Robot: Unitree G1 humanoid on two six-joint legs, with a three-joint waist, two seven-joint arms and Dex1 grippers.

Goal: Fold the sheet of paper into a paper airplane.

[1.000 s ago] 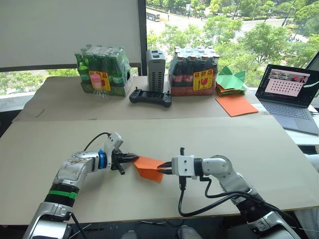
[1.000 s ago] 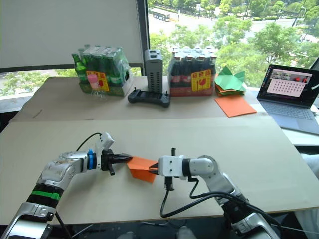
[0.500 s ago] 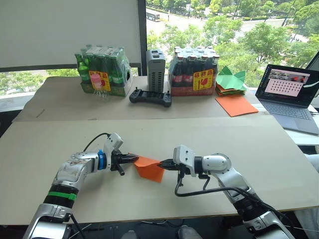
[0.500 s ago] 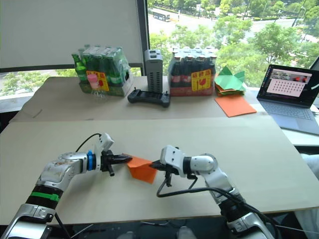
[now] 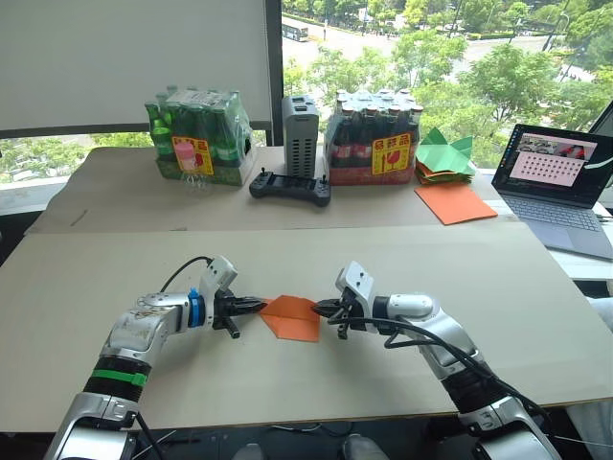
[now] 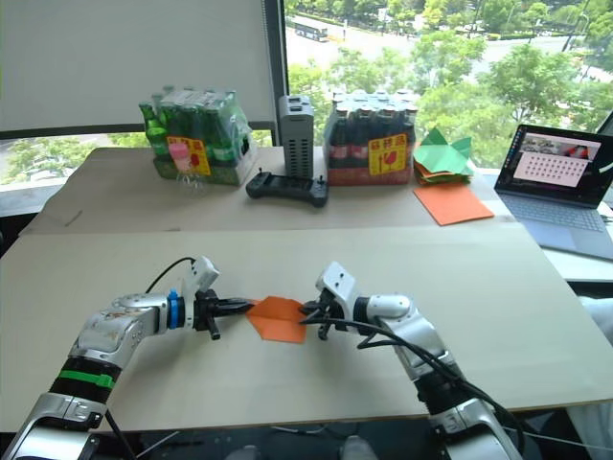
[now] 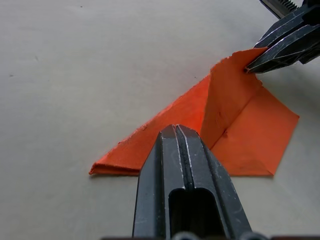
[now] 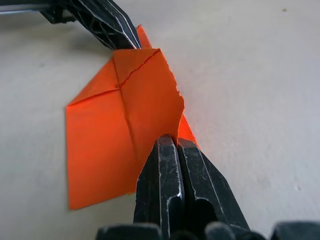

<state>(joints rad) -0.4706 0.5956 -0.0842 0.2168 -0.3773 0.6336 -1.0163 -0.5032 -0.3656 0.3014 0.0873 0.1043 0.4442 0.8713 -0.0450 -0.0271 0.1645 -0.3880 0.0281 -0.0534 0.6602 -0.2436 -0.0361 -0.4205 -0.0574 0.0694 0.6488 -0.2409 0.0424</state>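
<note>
— Paper [image 5: 292,317] position?

— Lying low on the surface [image 5: 402,259], stretched straight between the two grippers. Left gripper [image 5: 257,305] clamped on the corner nearest it; right gripper [image 5: 324,309] clamped on the opposite edge. Both pinched tight on paper, no gap seen between the fingers in either wrist view.

— Shape so far?

— Partly folded, not yet a dart. Roughly a flat five-sided piece with one flap raised, a crease running down the middle, and a torn-looking ragged edge just by the right gripper. Judged somewhere mid-task, with more folds to come.

— Which way from each gripper?

— Directly ahead of both, along the fingers' own line. Left gripper pointing toward the right one, right pointing back, tips facing each other with the paper spanning the gap. Long axis of the piece roughly on that same line between the tips. Neither arm nearer; each already in contact at its own end.

— What matters for the next move?

— Probably the raised flap held by the right gripper: folding it over would call for swinging it across the crease toward the left gripper while the left one pins its corner down. Risk of tearing further at the ragged edge if pulled apart rather than rotated.

— Anything else close by?

— Nothing near the grippers. Spare orange sheet [image 5: 454,202] and green folded papers [image 5: 443,153] well beyond, past the right gripper.
</note>
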